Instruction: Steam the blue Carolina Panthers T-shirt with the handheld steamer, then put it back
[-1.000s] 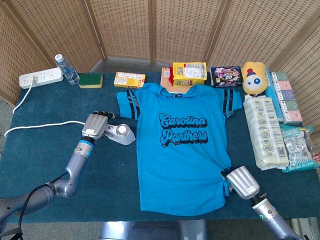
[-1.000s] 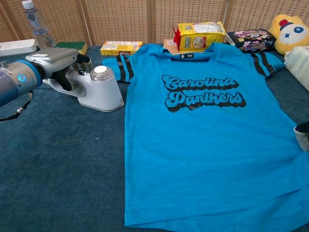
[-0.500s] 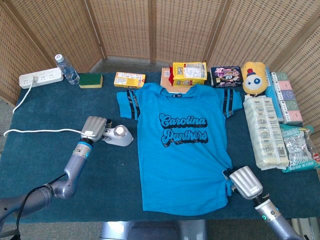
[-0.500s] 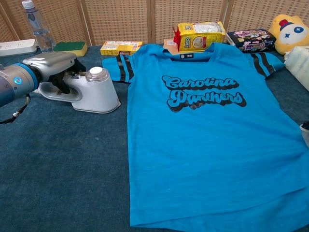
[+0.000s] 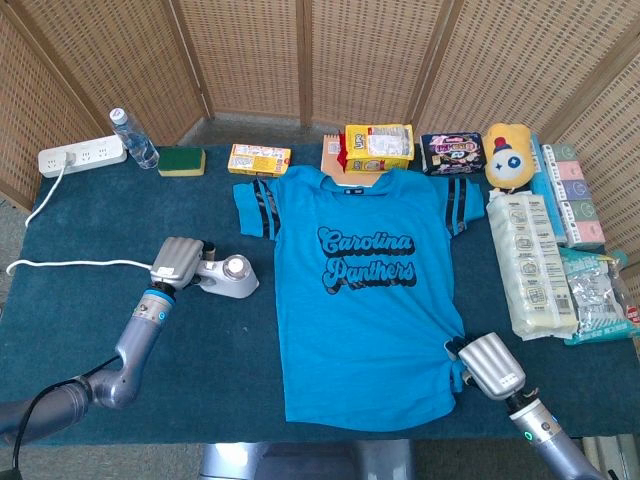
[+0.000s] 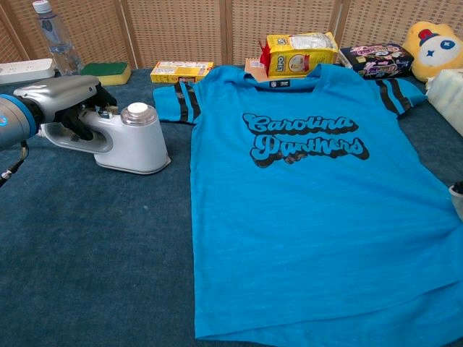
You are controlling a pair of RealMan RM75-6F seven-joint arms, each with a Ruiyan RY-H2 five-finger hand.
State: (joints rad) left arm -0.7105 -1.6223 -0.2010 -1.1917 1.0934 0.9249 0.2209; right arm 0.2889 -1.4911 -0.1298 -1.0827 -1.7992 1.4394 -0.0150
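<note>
Chest view shows the left hand [image 6: 61, 105] with fingers wrapped around the steamer [image 6: 130, 137] handle, parked left of the T-shirt [image 6: 311, 195] lying flat on the counter [image 6: 87, 253]; the right hand [image 5: 490, 366] pins its hem taut, fingers curled.

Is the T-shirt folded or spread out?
Spread out. The T-shirt lies flat on the table, front up, both sleeves out and the printed lettering fully readable.

Blue T-shirt [image 5: 363, 290] spread flat on the desk [image 5: 80, 330]. Left hand [image 5: 176, 261] grips the white handheld steamer [image 5: 228, 276], which rests beside the shirt's sleeve. Right hand [image 5: 490, 366] rests at the shirt's lower hem corner.
</note>
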